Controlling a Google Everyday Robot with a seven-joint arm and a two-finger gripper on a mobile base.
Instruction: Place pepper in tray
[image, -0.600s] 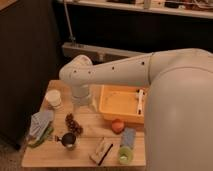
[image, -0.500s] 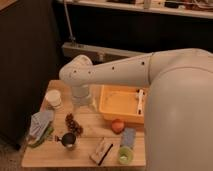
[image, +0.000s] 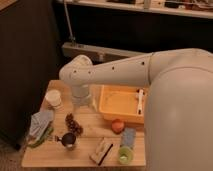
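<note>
The gripper (image: 83, 104) hangs below the arm's thick white wrist, just off the tray's (image: 120, 102) left wall and well above the wooden tabletop (image: 50, 157). Its jaws are spread, and nothing shows between them. The wrist hides most of it from above.

The pepper (image: 41, 139) is not in the tray. It lies on the tabletop well to the tray's left and nearer the front edge, a thin green curve tucked against the lower edge of a crumpled grey-blue cloth (image: 40, 122).

The tray is orange-yellow and sits toward the back right of the tabletop, with the robot's big white body covering its right end. A slim white object (image: 140, 100) lies inside along the right wall; the rest of the floor is bare.

A white cup (image: 52, 99) stands left of the tray, beyond the gripper. A small round orange-red fruit (image: 117, 126) sits just in front of the tray's front wall. In front of the tray, past the fruit, a green-bottomed cylinder (image: 125, 147) lies on its side. A flat tan box (image: 101, 150) lies just left of that. A brown knobbly cluster (image: 73, 123) and a small dark metal cup (image: 68, 141) sit to the tray's front left, between it and the pepper.
</note>
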